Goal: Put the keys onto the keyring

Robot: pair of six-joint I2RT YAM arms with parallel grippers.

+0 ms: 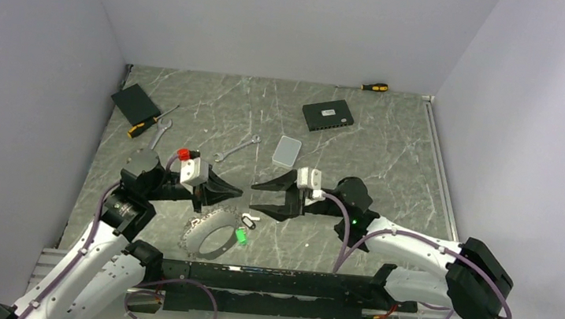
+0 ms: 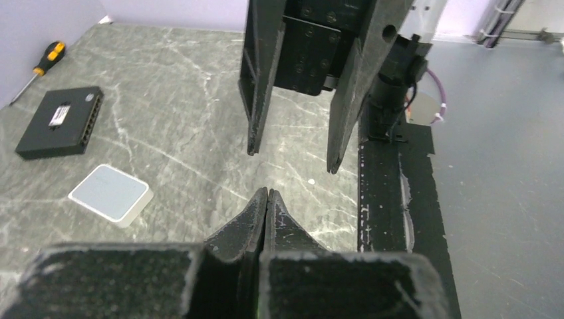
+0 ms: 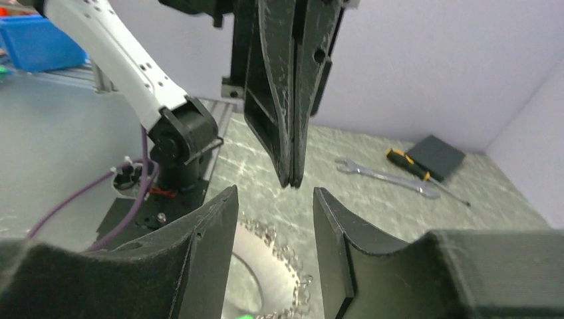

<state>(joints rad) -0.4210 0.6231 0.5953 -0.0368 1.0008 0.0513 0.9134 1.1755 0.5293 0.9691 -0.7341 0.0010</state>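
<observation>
Left pincer [image 1: 238, 194] pressed together, right pincer [image 1: 253, 197] spread.
One keyring [image 1: 212, 235] is lying beneath both, its keys [image 3: 286, 256] showing in right wrist view.

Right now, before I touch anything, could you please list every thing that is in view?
keyring: one, silvery, near the arm bases
keys: many, silver, strung on it
green tag: one, at the ring's right side
white tag: one, just beyond the green one
wrenches: two, silver, centre and left
screwdrivers: two, yellow-black, left and far wall
black boxes: two, rear left and rear centre
pale box: one, grey-white, centre
left claw: one, black, shut
right claw: one, black, open
</observation>
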